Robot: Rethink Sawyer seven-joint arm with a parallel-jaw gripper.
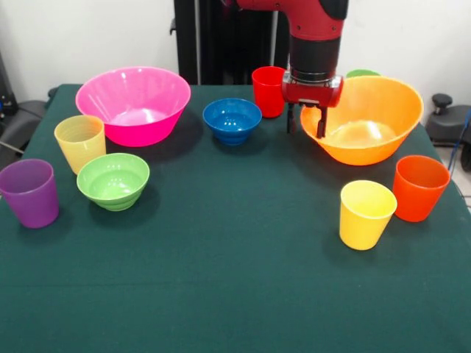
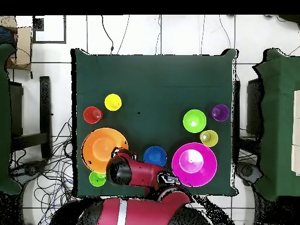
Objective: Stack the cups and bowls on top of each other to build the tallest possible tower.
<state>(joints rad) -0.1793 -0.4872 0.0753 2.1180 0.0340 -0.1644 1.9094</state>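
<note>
My gripper (image 1: 306, 126) hangs open with the left rim of the large orange bowl (image 1: 386, 95) (image 2: 96, 146) between its fingers. Just left of it stands the red cup (image 1: 268, 91), then the small blue bowl (image 1: 232, 120) (image 2: 154, 156). A green cup (image 1: 362, 73) (image 2: 97, 179) peeks out behind the orange bowl. The bright yellow cup (image 1: 366, 213) (image 2: 112, 102) and orange-red cup (image 1: 419, 187) (image 2: 92, 115) stand in front of it. The pink bowl (image 1: 132, 103) (image 2: 194, 164), pale yellow cup (image 1: 79, 141) (image 2: 208, 138), light green bowl (image 1: 113, 180) (image 2: 194, 120) and purple cup (image 1: 31, 193) (image 2: 220, 112) sit on the other side.
All pieces stand upright and apart on the dark green tablecloth (image 1: 235, 279). In the overhead view my red arm (image 2: 126, 171) covers the gripper and the red cup. Chairs and cables surround the table.
</note>
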